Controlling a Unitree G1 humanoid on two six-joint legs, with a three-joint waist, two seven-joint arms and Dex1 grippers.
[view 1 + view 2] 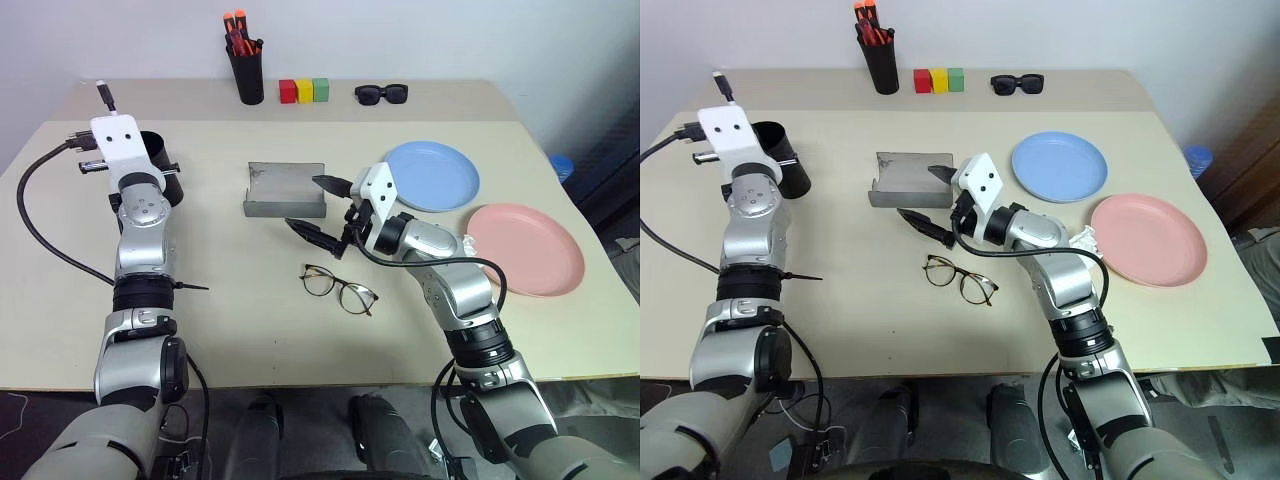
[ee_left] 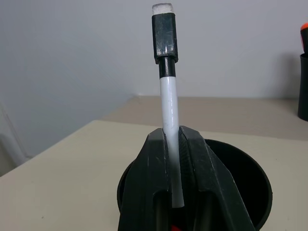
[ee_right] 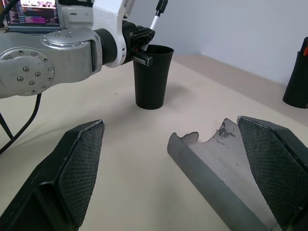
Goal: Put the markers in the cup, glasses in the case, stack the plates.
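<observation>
A: Entry, marker step. Left end effector [image 2: 174,159] was clamped on the white marker [image 2: 168,106], fingers pressed together on its white barrel, black end up. Long axis stood near upright, leaning slightly. The cup [image 2: 240,178] sat directly below and just behind the fingers, mouth open, on the far left of the surface [image 1: 250,330].

B: Judgement: the move turned on that one relation, marker tip over the cup mouth, axis roughly along the cup's. A release from there would likely drop it in; too much lean could catch the rim.

A: Right end effector [image 3: 173,168] had its fingers spread wide, holding nothing, hovering beside the open grey case [image 1: 285,188]. The glasses [image 1: 338,287] lay flat on the surface just nearer the robot than that end effector, well apart from the left arm. The right arm was clearly nearer them.

B: View differences?

A: Left wrist view showed the grip and something red inside the cup, possibly the second marker; could not confirm. Right wrist view showed the cup from the side with the marker above it. Blue plate [image 1: 440,175] and pink plate [image 1: 530,245] lay side by side, unstacked.
</observation>
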